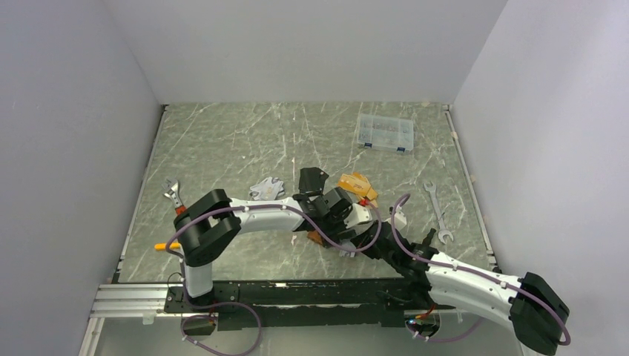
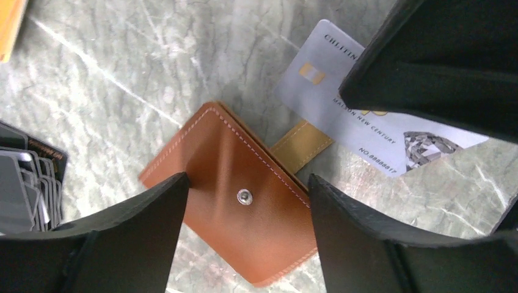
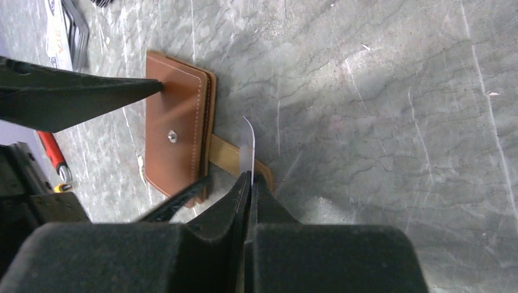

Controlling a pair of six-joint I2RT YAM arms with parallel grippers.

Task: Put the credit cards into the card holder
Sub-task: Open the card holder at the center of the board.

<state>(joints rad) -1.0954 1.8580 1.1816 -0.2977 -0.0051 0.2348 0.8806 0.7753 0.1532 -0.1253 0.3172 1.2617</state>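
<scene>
Grey-green marbled table top (image 1: 222,148) is seen between plain white walls. Far left of the left claw (image 2: 247,180) a silver-grey pile (image 1: 267,188) is spread, and nearer to it a black pile (image 1: 312,178). The card holder (image 2: 244,201) lies flat between this claw's fingers (image 2: 122,238). The jaws are held wide, with a tip at each end of the leather; whether it is pressed yet cannot be told. To this claw's right an orange-gold pile (image 1: 357,185) is fanned out. Further right, the right claw (image 3: 250,183) is clamped on one silver-grey card (image 2: 324,104), which is held just over the strap. Well beyond it lie a clear box (image 1: 384,133) and a spanner (image 1: 438,215).

Little of the task is judged done. No card is seen in a pocket, and the holder is folded shut (though its snap tab (image 2: 300,145) hangs loose and its stud is bare). It must be opened, the held card slid in, and the three piles fed after it.

The holder's long axis is laid roughly from one left finger to the other, somewhat askew, and its tab points sideways out of that gap toward the right claw's tips. The held card is stood on edge, its free end jutting past those tips toward the tab. Its long axis is set about parallel to the holder's long edge.
</scene>
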